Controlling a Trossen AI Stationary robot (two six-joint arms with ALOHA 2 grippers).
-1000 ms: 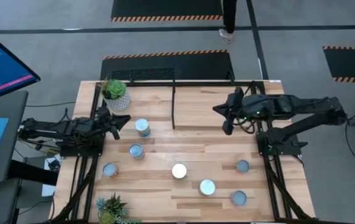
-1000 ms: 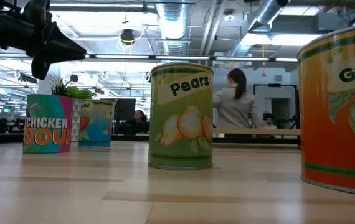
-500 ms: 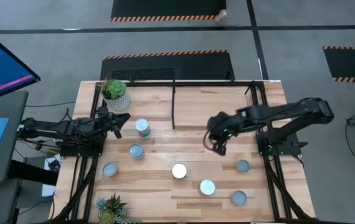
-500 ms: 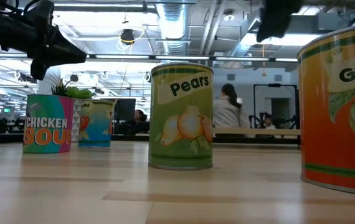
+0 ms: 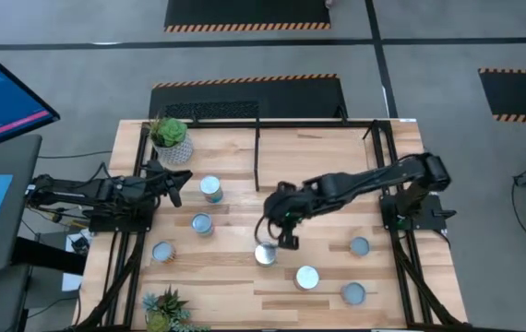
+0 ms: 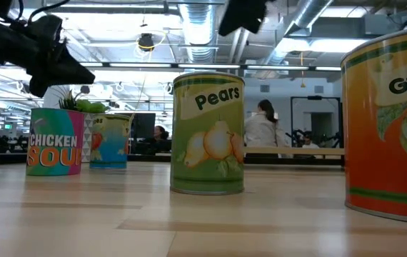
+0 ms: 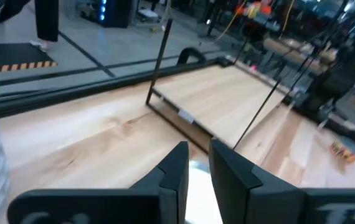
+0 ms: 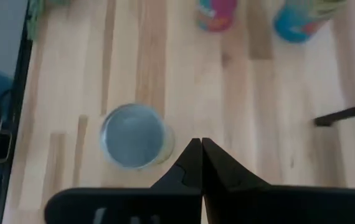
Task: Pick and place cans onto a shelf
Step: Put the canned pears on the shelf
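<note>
Grey floor [image 5: 78,55] with orange-striped black mats [image 5: 245,13]; ceiling ducts [image 6: 196,21] overhead.

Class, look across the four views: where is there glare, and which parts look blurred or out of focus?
High view: the silvery can top beside the right gripper is washed out to white. Low view: ceiling lights glare; the near orange-labelled can at the edge is soft. Left wrist view: the room behind is blurred. Right wrist view: the silver-topped can looks soft.

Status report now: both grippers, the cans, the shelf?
Right gripper shut, empty, above centre can. Left gripper waits beside can. Shelf bare.
</note>
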